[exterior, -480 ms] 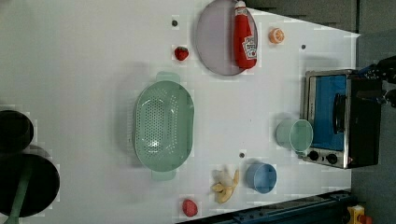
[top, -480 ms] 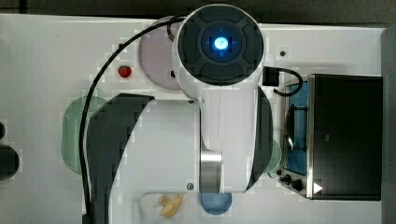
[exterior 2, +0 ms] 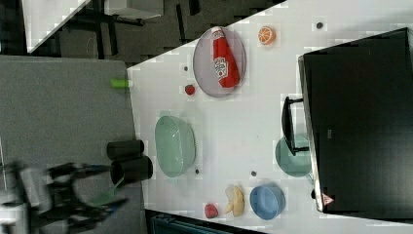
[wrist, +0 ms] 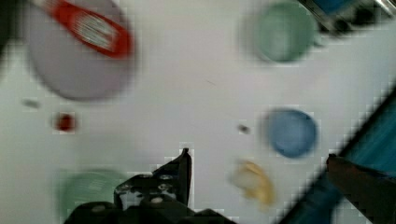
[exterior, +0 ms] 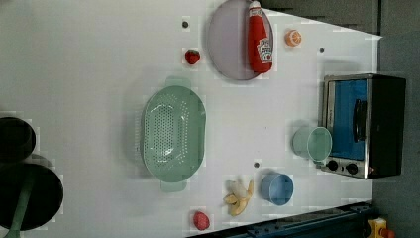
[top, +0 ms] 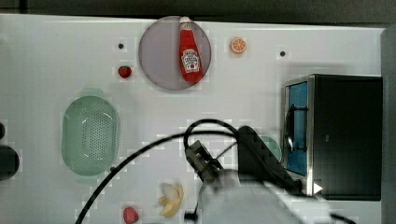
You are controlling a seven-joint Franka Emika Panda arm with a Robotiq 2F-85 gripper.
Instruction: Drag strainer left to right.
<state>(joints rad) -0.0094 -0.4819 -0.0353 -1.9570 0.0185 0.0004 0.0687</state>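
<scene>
Strainer (exterior: 173, 132) sits alone on the white table (exterior: 89, 74).
Pincer (wrist: 184, 161) hangs above the table, spread wide and empty (strainer well apart from it).

- The strainer (exterior: 173, 131) sits upright on the white desk (exterior: 89, 64), near the middle of the left view.
- A grey plate (exterior: 229, 42) carries a ketchup bottle (exterior: 259, 37) lying flat; a strawberry (exterior: 192, 56) lies just beside the plate.
- A mint cup (exterior: 313, 143) stands next to the toaster oven (exterior: 364, 124).
- A blue bowl (exterior: 277, 188) and a banana (exterior: 238, 197) lie near the desk's lower edge.
</scene>
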